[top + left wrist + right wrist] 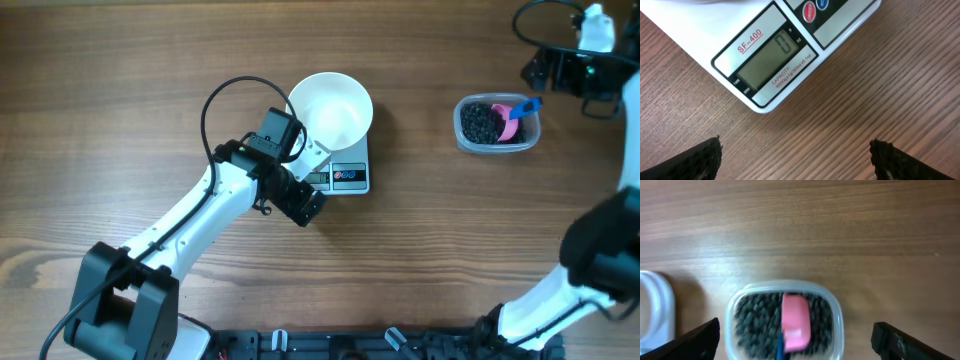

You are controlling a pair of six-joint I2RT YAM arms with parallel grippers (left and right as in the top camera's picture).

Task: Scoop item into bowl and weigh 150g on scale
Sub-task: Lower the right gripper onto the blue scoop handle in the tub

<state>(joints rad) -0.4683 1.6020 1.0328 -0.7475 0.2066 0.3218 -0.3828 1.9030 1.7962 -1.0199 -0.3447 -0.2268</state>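
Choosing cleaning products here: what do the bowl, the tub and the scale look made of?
Bowl: smooth plain white with a soft sheen, either plastic or ceramic; the look leaves it open.
Tub: clear plastic, judging by its see-through rim around the dark beads.
Scale: glossy white plastic top, with light reflecting off it.

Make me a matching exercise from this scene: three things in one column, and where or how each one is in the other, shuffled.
1. white bowl
2. pink scoop
3. scale display

A. shows zero
B. lies on the black beans in the clear tub
C. sits empty on the scale

Pairs: 1-C, 2-B, 3-A
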